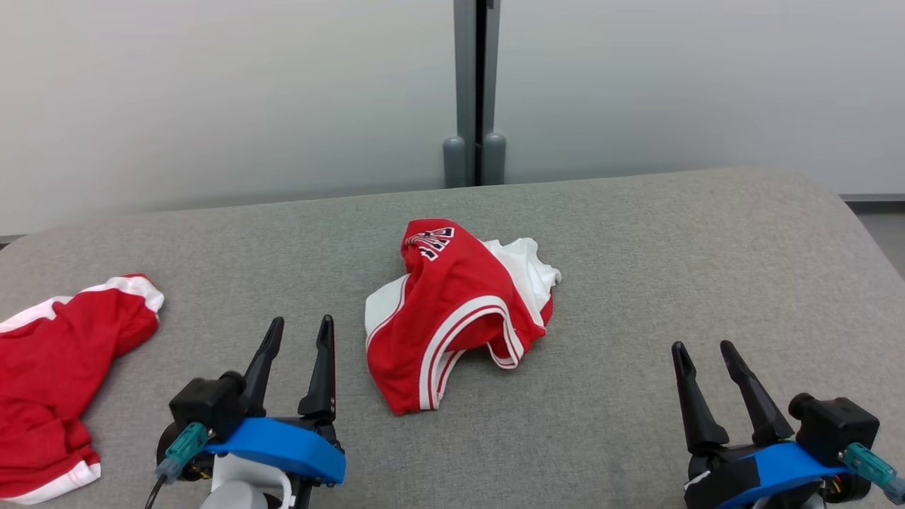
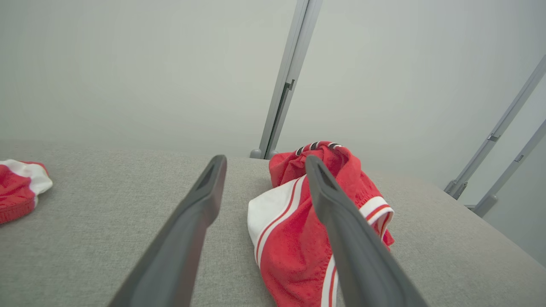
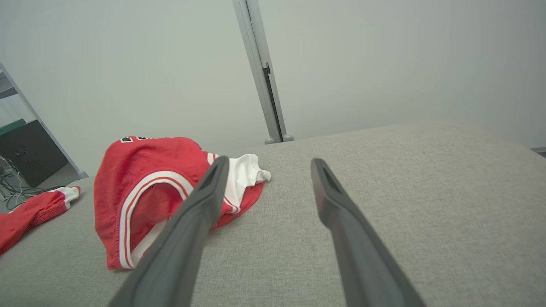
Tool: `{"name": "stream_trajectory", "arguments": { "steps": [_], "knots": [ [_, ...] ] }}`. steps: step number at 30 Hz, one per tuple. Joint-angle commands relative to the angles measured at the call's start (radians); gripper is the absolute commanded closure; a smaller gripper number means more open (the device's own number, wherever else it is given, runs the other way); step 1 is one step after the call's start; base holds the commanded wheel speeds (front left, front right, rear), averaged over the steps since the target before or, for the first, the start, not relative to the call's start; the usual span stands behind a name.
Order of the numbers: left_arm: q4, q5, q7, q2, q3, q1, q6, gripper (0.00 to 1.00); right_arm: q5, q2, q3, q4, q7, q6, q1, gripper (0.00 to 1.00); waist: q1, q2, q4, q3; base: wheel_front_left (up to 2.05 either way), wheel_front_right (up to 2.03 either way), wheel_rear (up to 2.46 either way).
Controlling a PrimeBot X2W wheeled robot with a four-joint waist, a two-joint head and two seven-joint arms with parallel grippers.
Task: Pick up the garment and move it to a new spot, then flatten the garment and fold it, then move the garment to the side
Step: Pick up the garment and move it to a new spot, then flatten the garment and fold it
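from the head view, the garment (image 1: 452, 311) is lying crumpled in a red and white heap near the middle of the grey padded surface (image 1: 636, 268), between the two arms and a little beyond them. the left gripper (image 1: 302, 322) is hovering just beside its near left edge, jaws parted and holding nothing. the right gripper (image 1: 702, 346) is waiting well apart on the other side, also spread and empty. a second red garment (image 1: 63, 367) is lying at the far left edge and, i judge, is best left alone. the pick-up is not yet begun.

in the left wrist view, the left gripper (image 2: 265, 160) is pointing just left of the garment (image 2: 290, 238), with one finger crossing in front of the red cloth. to grasp well, it is worth shifting toward the heap so that both fingers are straddling a raised fold, such as the striped hem (image 2: 375, 207), rather than pressing into flat padding.

in the right wrist view, the right gripper (image 3: 269, 161) is aiming past the garment (image 3: 145, 179), which is sitting off to that view's left, with the fingers wide over bare padding. it is probably needing a swing inward before closing. pinching a thick ridge is looking safer than a single thin layer, since the cloth may be slipping free during the lift.
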State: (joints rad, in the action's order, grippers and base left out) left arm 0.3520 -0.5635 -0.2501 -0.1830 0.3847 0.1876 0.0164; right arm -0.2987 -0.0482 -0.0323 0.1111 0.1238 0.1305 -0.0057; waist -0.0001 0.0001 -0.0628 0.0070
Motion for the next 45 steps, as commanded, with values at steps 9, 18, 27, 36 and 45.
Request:
{"name": "stream_trajectory", "arguments": {
  "steps": [9,18,27,36,45],
  "knots": [
    [-0.213,0.116,-0.015,0.033,-0.204,-0.161,0.003,0.0,0.008,-0.004,0.069,0.03,0.012,0.0,0.039,0.0,0.0001,-0.0001,0.097,-0.016,0.0,0.0,0.0],
    [-0.178,0.229,-0.015,0.053,-0.301,-0.276,0.064,0.0,0.021,-0.004,0.072,0.069,0.021,0.0,0.037,0.0,0.0001,-0.0001,0.11,-0.027,0.0,0.0,0.0],
    [-0.122,0.3,-0.015,0.034,-0.302,-0.305,0.057,0.0,0.047,-0.004,0.082,0.08,0.018,0.0,0.05,0.0,0.0001,-0.0001,0.102,-0.034,0.0,0.0,0.0],
    [-0.143,0.316,-0.015,0.042,-0.289,-0.304,0.044,0.0,0.047,-0.004,0.077,0.069,0.001,0.0,0.051,0.0,0.0001,-0.0001,0.108,-0.037,0.0,0.0,0.0],
    [-0.179,0.309,-0.01,0.053,-0.282,-0.292,0.027,0.0,0.086,-0.004,-0.038,0.095,-0.087,0.0,-0.06,0.0,0.0001,-0.0001,0.119,-0.019,0.0,0.0,0.0]
  ]
}}
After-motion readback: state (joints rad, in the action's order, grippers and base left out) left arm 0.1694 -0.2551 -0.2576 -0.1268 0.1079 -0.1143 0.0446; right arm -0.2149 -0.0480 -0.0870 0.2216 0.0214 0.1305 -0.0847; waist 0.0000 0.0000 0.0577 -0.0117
